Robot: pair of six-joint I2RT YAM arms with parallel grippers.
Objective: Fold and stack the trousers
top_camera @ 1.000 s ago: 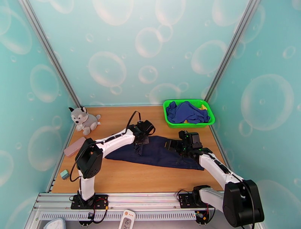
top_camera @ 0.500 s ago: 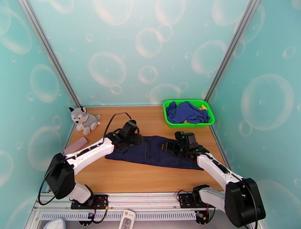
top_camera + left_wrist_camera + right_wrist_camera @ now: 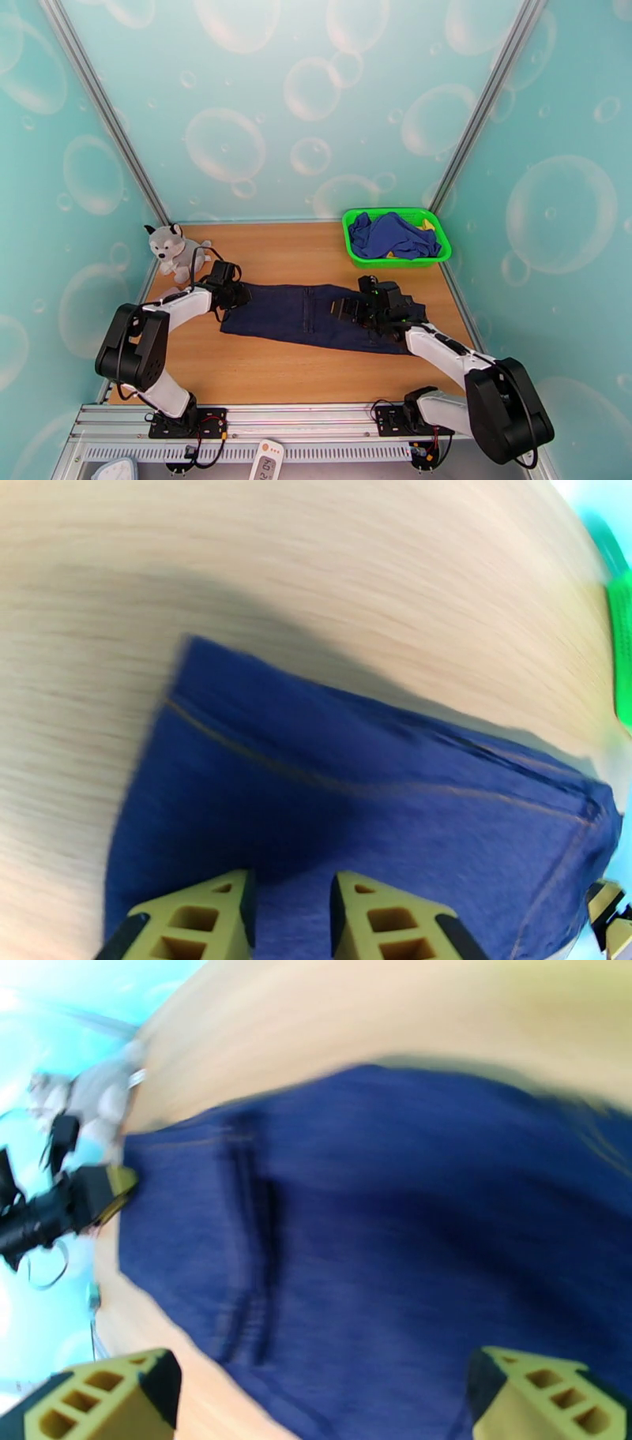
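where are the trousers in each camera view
top external: trousers lie flat across the middle of the table.
left wrist: trousers fill the lower centre, above the yellow fingers.
right wrist: trousers cover the centre and right.
shared landmark: the left gripper at the trousers' left end, yellow-tipped at the left edge of the right wrist view.

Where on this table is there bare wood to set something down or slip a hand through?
Free: the wide strip of table between the trousers and the arm bases, and the far band between the plush husky and green basket. Crowded: mid-table, where the left end effector and right end effector are at the trousers.
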